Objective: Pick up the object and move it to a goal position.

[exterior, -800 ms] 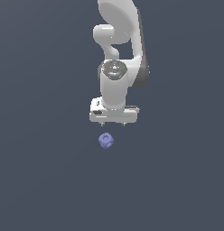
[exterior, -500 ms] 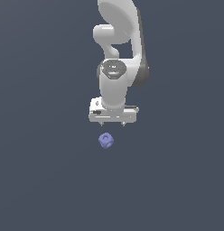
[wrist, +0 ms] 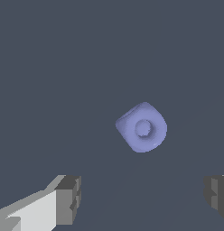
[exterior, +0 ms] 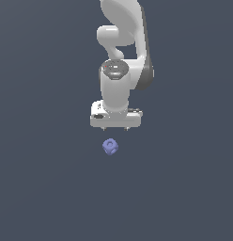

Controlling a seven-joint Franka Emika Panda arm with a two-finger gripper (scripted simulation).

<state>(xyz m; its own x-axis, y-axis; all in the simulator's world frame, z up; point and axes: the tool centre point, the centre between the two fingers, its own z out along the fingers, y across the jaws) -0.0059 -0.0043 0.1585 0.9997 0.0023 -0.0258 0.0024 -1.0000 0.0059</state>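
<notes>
The object (exterior: 110, 146) is a small periwinkle-blue rounded block with round holes, lying alone on the dark grey floor. In the wrist view the object (wrist: 142, 127) shows a round hole in its upper face and lies beyond the fingertips, not between them. My white gripper (exterior: 116, 128) hangs above and behind it in the exterior view, pointing down, with only short finger stubs showing. The gripper (wrist: 143, 198) is open: its two dark pads (wrist: 69, 198) stand far apart with nothing between them. The object is much narrower than that gap.
The white arm (exterior: 122, 47) rises behind the gripper to the top of the exterior view. A plain dark grey surface (exterior: 43, 188) lies all round the block.
The wrist and gripper have shifted slightly, a little toward the exterior view's left. The block has not moved. The fingers stay apart.
</notes>
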